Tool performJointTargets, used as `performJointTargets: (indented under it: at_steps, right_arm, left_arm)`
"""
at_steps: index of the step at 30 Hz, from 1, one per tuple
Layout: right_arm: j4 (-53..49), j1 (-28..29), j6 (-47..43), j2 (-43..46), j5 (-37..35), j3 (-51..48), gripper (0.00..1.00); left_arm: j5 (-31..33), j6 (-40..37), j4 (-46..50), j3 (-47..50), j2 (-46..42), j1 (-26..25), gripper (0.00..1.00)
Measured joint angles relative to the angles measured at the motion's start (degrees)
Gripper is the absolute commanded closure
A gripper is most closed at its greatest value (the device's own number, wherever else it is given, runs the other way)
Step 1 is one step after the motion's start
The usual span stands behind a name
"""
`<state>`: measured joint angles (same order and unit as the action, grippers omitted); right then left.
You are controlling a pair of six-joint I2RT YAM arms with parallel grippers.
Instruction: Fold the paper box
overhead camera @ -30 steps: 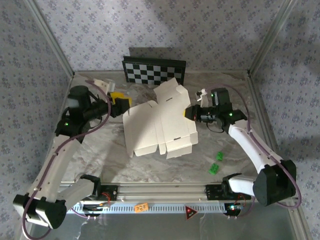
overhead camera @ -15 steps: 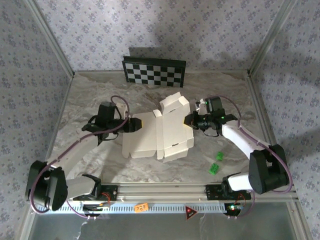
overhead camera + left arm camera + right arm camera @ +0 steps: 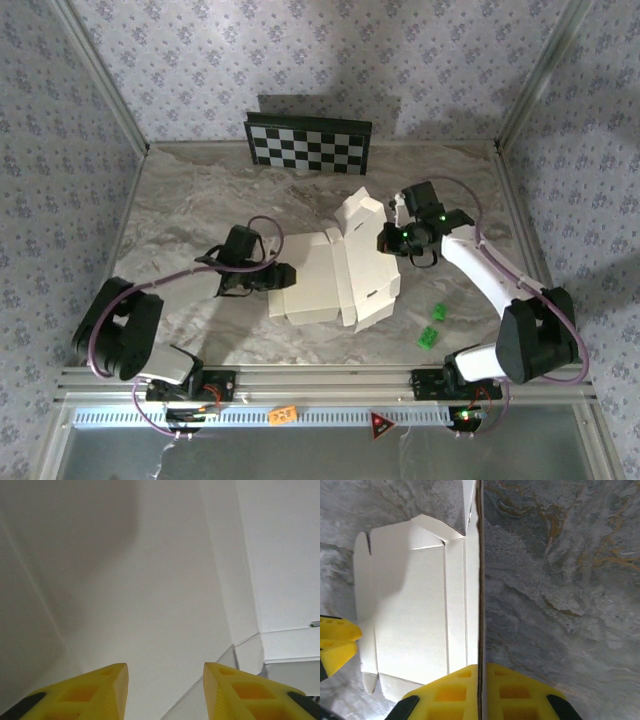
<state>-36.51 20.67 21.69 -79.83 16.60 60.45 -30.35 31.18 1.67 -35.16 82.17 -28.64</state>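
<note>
The paper box (image 3: 320,285) lies cream-white face up in the middle of the marble table, partly folded. Its right panels stand raised. My right gripper (image 3: 386,240) is shut on the box's right edge. In the right wrist view that edge (image 3: 480,580) runs straight up from between the closed yellow fingers (image 3: 445,692), with the white panels (image 3: 410,610) to its left. My left gripper (image 3: 285,275) sits low at the box's left edge. In the left wrist view its yellow fingertips (image 3: 112,682) stand apart, open, with white cardboard (image 3: 150,580) close in front.
A black-and-white checkerboard panel (image 3: 308,143) leans on the back wall. Two small green pieces (image 3: 437,313) (image 3: 427,338) lie right of the box, near the front. Patterned walls close in the table, and a metal rail (image 3: 320,382) runs along the near edge.
My left arm swung down from the back left to the box's left edge, and its jaws narrowed. The box shifted right and its right side sank, still held by the right gripper.
</note>
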Motion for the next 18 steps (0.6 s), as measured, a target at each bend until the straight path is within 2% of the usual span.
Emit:
performJointTargets:
  at_steps: [7, 18]
  right_arm:
    - [-7.2, 5.5, -2.5, -4.3, -8.6, 7.6, 1.0]
    - [-10.7, 12.6, -3.2, -11.1, -17.0, 15.6, 1.0]
  left_arm:
    - [-0.3, 0.5, -2.9, 0.5, 5.6, -0.8, 0.58]
    - [-1.1, 0.4, -5.7, 0.7, 6.6, -1.9, 0.6]
